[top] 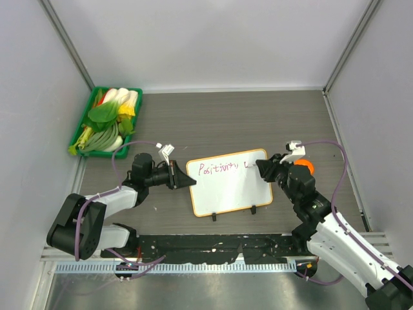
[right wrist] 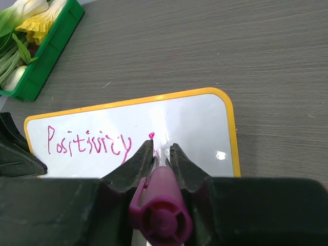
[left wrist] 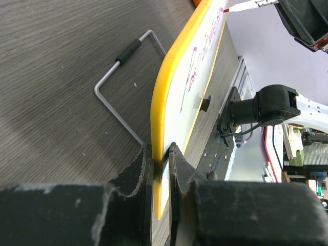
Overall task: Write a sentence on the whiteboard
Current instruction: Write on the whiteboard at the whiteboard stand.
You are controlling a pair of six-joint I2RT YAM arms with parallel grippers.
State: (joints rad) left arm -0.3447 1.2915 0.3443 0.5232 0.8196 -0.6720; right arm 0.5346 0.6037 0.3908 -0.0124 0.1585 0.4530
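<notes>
Top view: the whiteboard (top: pixel 229 187) sits mid-tabletop (top: pixel 258 116) between the two arms. The left hand (top: pixel 189 181) is clamped on its left edge and the right hand (top: pixel 261 169) is over its upper right part. The sentence (top: pixel 222 168) is one pink line so far, and a green tray (top: pixel 79 129) of vegetables stands well apart at the far left. Left wrist view: the left hand's fingers (left wrist: pixel 143 164) are closed tight on the orange frame, and a wire stand (left wrist: pixel 118 87) lies on the tabletop beyond the board. With the board held at one edge only, pen pressure at the far end will likely pivot or skid it and spoil a stroke. Right wrist view: the right hand is pinched shut on a purple marker (right wrist: pixel 161 205), its tip touching the board just after the last letter. The writing reads "Positivity", with a fresh pen stroke beside it; no brand or label is visible. Little room remains before the right frame, so the line may crowd, and the hand could smear wet ink.
</notes>
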